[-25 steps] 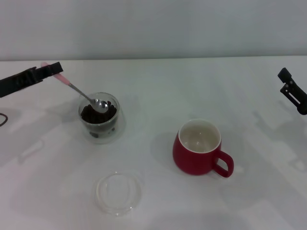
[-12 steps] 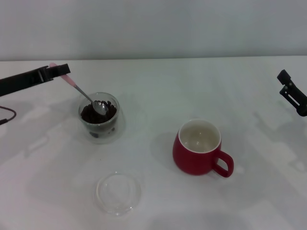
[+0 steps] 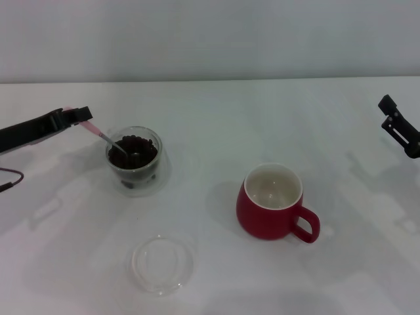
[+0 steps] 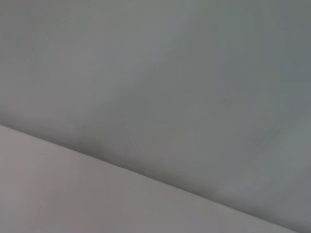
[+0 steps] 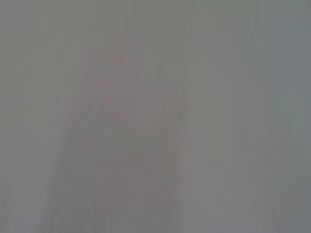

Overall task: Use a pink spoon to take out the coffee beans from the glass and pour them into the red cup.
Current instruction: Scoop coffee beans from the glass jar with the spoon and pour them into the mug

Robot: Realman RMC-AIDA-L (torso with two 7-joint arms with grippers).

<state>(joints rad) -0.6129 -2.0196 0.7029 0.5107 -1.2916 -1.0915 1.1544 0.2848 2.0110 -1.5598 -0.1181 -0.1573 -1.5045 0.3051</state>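
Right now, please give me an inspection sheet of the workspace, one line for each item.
Surface: white table, no spills seen.
Job's things: glass holds coffee beans; pink spoon dips into them; red cup upright, no beans seen inside.
Clutter: flat clear dish in front of the glass.
Grippers: left gripper shut on the spoon's handle; right gripper parked at the table's right edge.
Cables: thin dark cable at the left edge.
Surroundings: plain grey wall.

Head view: looks forward and down from above onto the white bench (image 3: 216, 275), taking in both arms' tips at the side edges.
Left wrist view: faces only blank grey surfaces.
Right wrist view: featureless grey.
Shared: nothing recognisable.
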